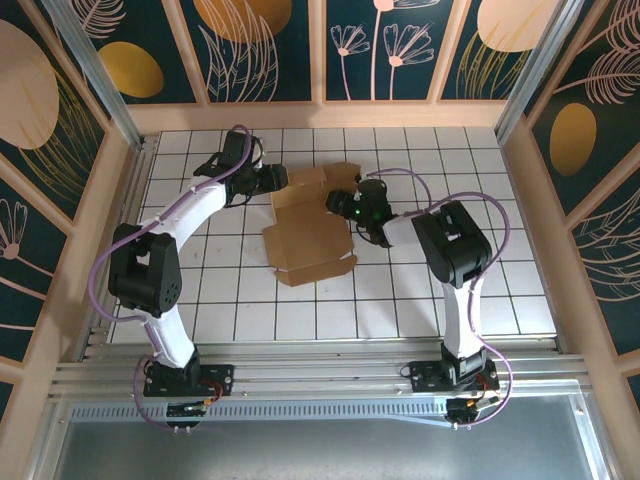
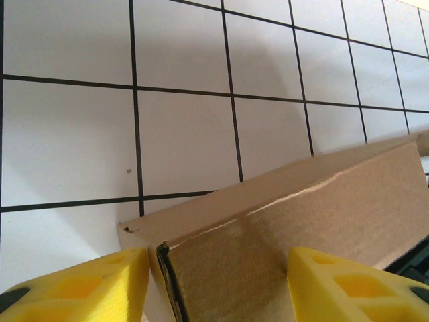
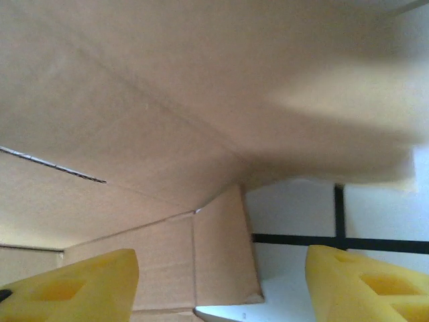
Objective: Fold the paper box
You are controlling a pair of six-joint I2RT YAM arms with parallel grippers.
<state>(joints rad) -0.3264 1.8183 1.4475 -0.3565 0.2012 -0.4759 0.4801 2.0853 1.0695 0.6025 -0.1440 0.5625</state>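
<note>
Your left gripper [image 1: 279,180] straddles the left wall of the paper box [image 1: 310,230], grip undeterminable; your right gripper [image 1: 337,203], jaws spread, faces its right flap; box between both

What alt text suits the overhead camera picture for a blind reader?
A partly folded brown paper box lies on a white tiled table; the left pincer is at its far-left corner, the right pincer at its far-right edge.

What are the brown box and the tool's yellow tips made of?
Box: thin cardboard, matte brown; its cut edge looks raw and the folds leave creases. Tool tips: likely moulded plastic or foam, matte yellow, with recessed pockets.
</note>
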